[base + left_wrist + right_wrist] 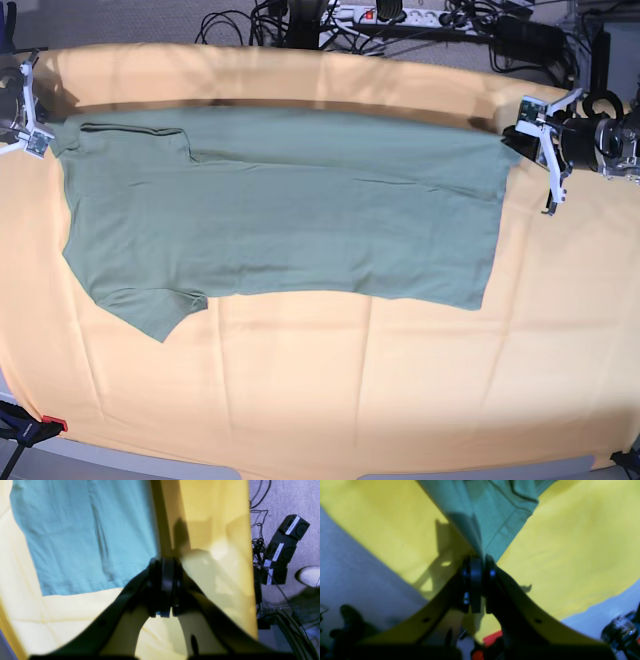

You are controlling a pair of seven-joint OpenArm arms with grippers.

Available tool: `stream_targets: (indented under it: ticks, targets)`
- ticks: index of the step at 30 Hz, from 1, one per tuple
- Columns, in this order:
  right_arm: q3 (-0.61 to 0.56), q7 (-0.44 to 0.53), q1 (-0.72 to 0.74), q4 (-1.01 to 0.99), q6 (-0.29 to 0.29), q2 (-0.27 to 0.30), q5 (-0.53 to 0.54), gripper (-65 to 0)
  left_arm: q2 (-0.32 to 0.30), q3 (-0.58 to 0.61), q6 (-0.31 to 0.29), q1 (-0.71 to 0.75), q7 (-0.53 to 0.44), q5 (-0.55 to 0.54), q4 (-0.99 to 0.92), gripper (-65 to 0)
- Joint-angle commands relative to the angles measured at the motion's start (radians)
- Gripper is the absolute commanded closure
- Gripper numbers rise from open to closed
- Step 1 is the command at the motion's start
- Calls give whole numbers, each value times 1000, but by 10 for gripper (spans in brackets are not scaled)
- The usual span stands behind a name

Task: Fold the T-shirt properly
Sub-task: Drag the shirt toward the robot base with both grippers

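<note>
The sage-green T-shirt lies spread sideways on the yellow cloth, with one sleeve at the near left. Its far edge runs taut between both grippers and casts a dark shadow band behind it. My left gripper is at the shirt's far right corner. In the left wrist view it is shut at the edge of the shirt. My right gripper is at the far left corner. In the right wrist view it is shut on a pinch of the shirt.
A large orange-yellow cloth covers the table. Cables and a power strip lie behind the table's far edge. Black boxes and a white shoe are on the floor past the table's edge. A red clamp sits at the near left corner.
</note>
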Motion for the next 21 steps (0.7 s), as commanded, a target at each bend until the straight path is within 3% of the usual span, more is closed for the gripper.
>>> stream_targets:
  ticks: [1, 10, 21]
  targets:
    - [14, -42, 3, 19, -2, 24, 7, 0, -36, -10, -1, -5, -16, 2, 8, 0]
    - [14, -346, 3, 65, -2, 24, 246, 0, -86, -10, -1, 58, -18, -50, 8, 0]
    - [14, -430, 3, 65, -2, 32, 305, 0, -119, -10, -1, 117, -18, -50, 59, 0]
